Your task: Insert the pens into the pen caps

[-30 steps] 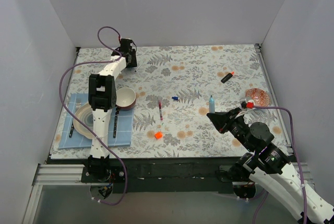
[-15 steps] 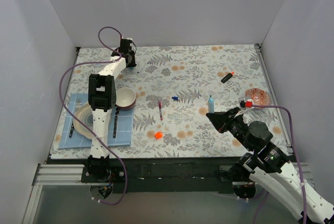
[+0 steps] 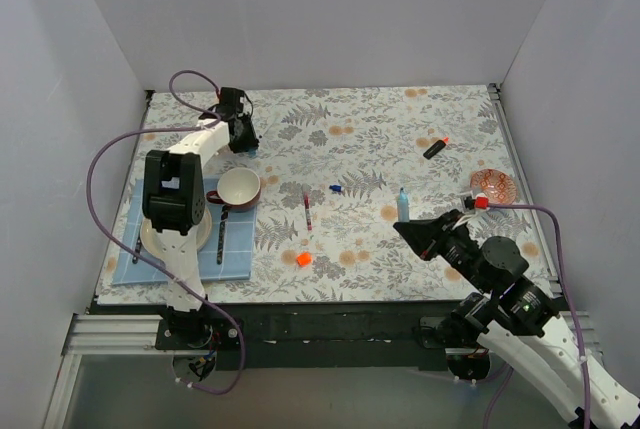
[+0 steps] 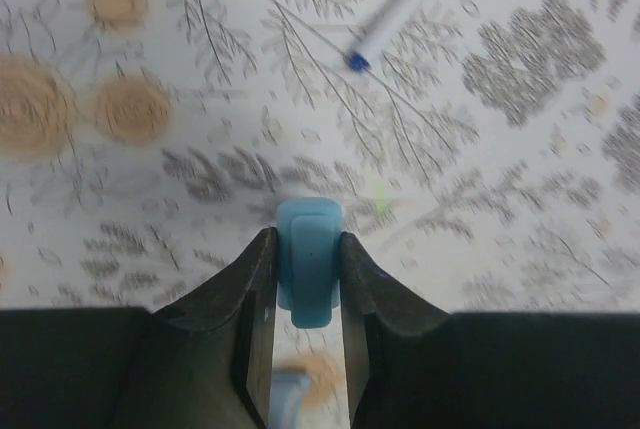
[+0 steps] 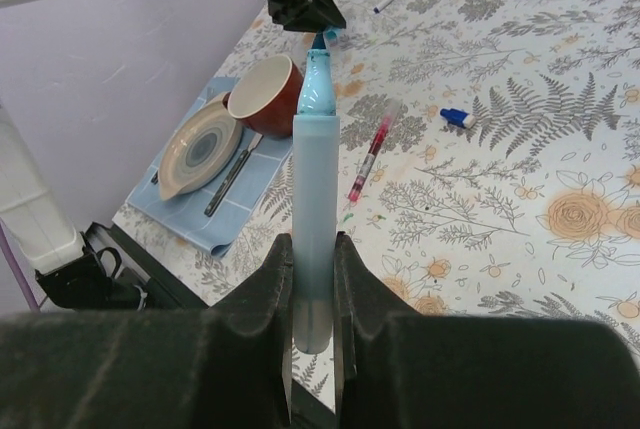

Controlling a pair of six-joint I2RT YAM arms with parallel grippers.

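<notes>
My right gripper (image 3: 412, 229) is shut on the light blue pen (image 3: 403, 203) and holds it above the table at the near right; the barrel (image 5: 318, 189) stands straight out between the jaws. My left gripper (image 3: 244, 139) is at the far left, shut on a light blue cap (image 4: 308, 259) just above the cloth. The black pen with an orange-red end (image 3: 434, 148) lies at the far right. The dark blue cap (image 3: 336, 188) lies mid-table and also shows in the right wrist view (image 5: 458, 118). The orange cap (image 3: 303, 259) lies near the front edge.
A red pen (image 3: 307, 209) lies mid-table. A white pen with a blue tip (image 4: 400, 14) lies by my left gripper. A brown mug (image 3: 240, 187), a plate (image 3: 160, 234) and dark cutlery sit on a blue mat (image 3: 235, 267). A patterned dish (image 3: 493, 186) stands at the right.
The left arm has swung its elbow to the left and its gripper has come a little nearer. The right gripper with the blue pen has shifted slightly left and nearer.
</notes>
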